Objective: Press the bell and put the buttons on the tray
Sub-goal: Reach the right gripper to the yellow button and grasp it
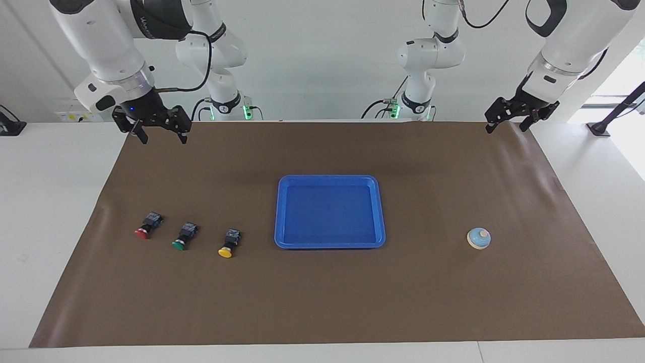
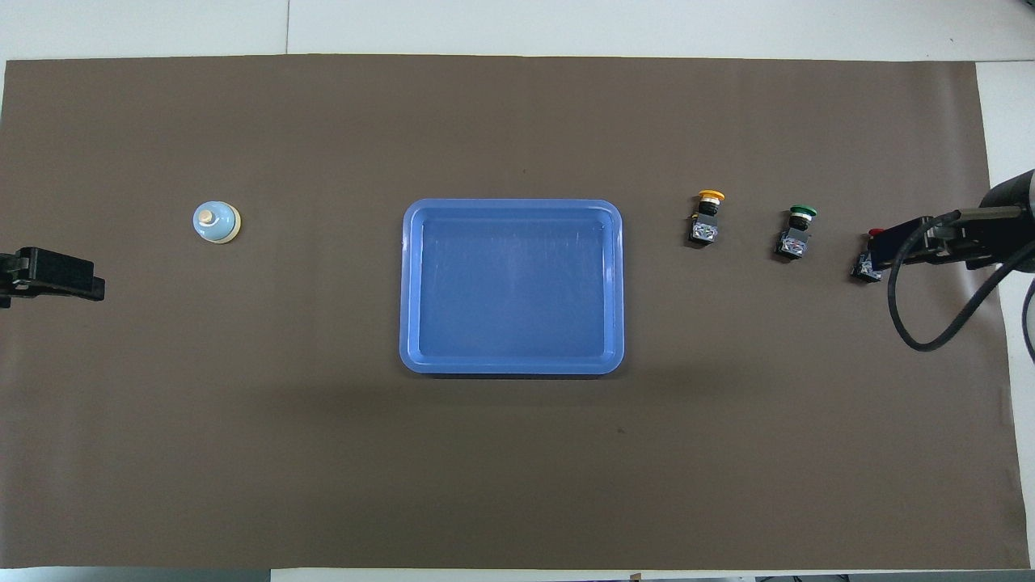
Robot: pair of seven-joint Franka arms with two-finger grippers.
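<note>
The bright-blue tray (image 1: 330, 244) (image 2: 512, 205) lies mid-table with nothing in it. Three buttons lie in a row toward the right arm's end: yellow (image 1: 229, 243) (image 2: 707, 218) closest to the tray, then green (image 1: 184, 237) (image 2: 797, 233), then red (image 1: 145, 228) (image 2: 867, 267). The light-blue bell (image 1: 478, 238) (image 2: 216, 221) stands alone toward the left arm's end. My right gripper (image 1: 163, 137) hangs open and raised over its own end of the mat; from overhead it partly covers the red button. My left gripper (image 1: 506, 127) (image 2: 52, 275) hangs open over the other end, holding nothing.
A brown mat (image 1: 322, 302) covers most of the white table (image 1: 50, 201). Both arm bases stand at the robots' edge of the table. A black cable (image 2: 930, 323) loops from the right wrist.
</note>
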